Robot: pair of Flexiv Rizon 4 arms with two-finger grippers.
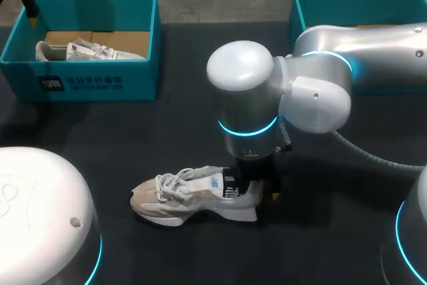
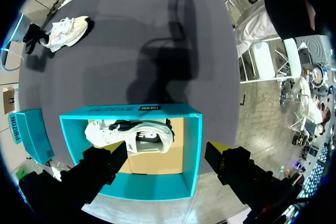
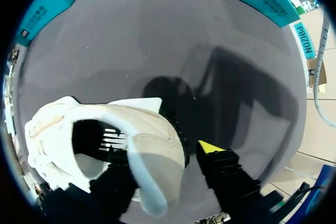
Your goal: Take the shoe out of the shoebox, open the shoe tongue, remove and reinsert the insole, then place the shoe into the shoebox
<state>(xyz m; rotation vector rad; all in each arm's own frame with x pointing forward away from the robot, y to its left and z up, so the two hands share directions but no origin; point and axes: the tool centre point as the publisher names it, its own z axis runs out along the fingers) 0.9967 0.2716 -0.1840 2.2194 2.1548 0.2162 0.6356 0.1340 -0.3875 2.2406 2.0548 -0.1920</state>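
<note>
A beige and white shoe (image 1: pixel 190 197) lies on its sole on the dark table, toe to the left. My right gripper (image 1: pixel 252 190) stands at its heel, partly hidden under the arm's wrist. In the right wrist view the gripper (image 3: pixel 160 151) straddles the heel collar of the shoe (image 3: pixel 105 129): one finger is down in the opening and the yellow-tipped one (image 3: pixel 210 148) stands just outside, slightly clear of the heel. My left gripper (image 2: pixel 165 153) hangs open above the teal shoebox (image 2: pixel 131 113), which holds a second white shoe (image 2: pixel 131 135). Nothing is between its fingers.
The shoebox (image 1: pixel 100 81) sits at the back left with my left gripper (image 1: pixel 30 6) over its far left corner. Another teal box (image 1: pixel 360 1) stands at the back right, behind my right arm (image 1: pixel 320 78). Bare dark tabletop (image 1: pixel 173 125) lies between boxes and shoe.
</note>
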